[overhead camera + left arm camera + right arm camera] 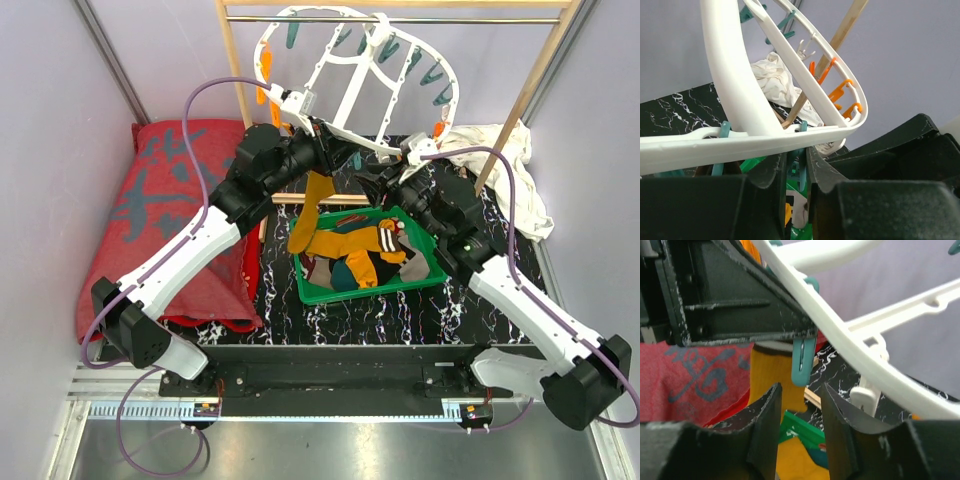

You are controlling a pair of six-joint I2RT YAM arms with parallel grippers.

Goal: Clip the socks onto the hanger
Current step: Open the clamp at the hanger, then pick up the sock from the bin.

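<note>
Surface: black marble tabletop (pixel 400 310) with white veins.
Room: pale lilac walls (pixel 40 150); a wooden rack (pixel 232 70) carries a metal rod (pixel 480 20) across the top.
Cloths: red cloth (pixel 170 210) at left, white cloth (pixel 505 165) at upper right.
Hanger (pixel 730 85): upper centre, hung from the rod, tilted.
Socks: mustard sock (pixel 315 200) dangles at centre under the hanger's lower rim; other socks (pixel 350 270) lie in the green tray (pixel 400 284).
Left gripper (pixel 796 170): pinched on a teal peg (pixel 802 362).
Right gripper (pixel 800 410): fingers apart, holding nothing, just below that peg.
</note>
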